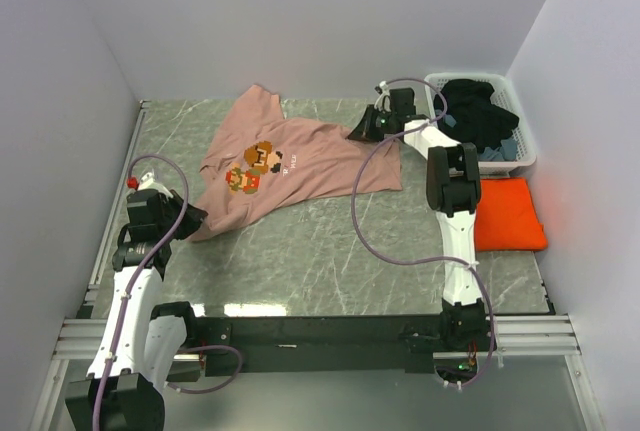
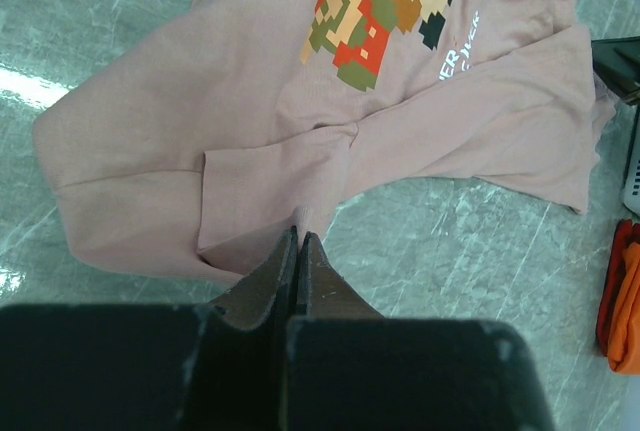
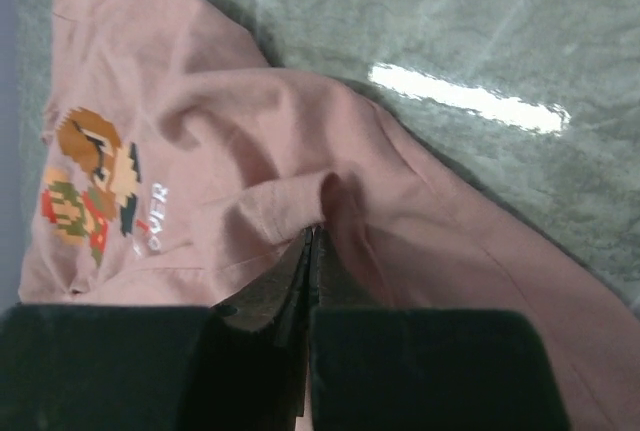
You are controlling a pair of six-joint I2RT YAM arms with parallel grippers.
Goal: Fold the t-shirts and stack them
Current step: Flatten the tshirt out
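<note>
Though the top view shows the dusty-pink cotton tee (image 1: 290,166) with a pixel graphic lying rumpled on the grey marbled tabletop (image 1: 330,251) and the folded bright-orange tee (image 1: 508,213) at right, the grips are too small to read there. From the left wrist, the left gripper (image 2: 298,243) pinches the pink sleeve, jaws closed. From the right wrist, the right gripper (image 3: 313,236) clamps a puckered fold, and the lettering is partly hidden.

Right claw (image 3: 313,241) pinches the pink tee (image 3: 230,121).

The only lettering I can read from here is white print (image 3: 150,219) beside the pixel graphic (image 3: 90,176) on the pink tee (image 3: 300,131), showing "OVER", with the other letters unclear.
</note>
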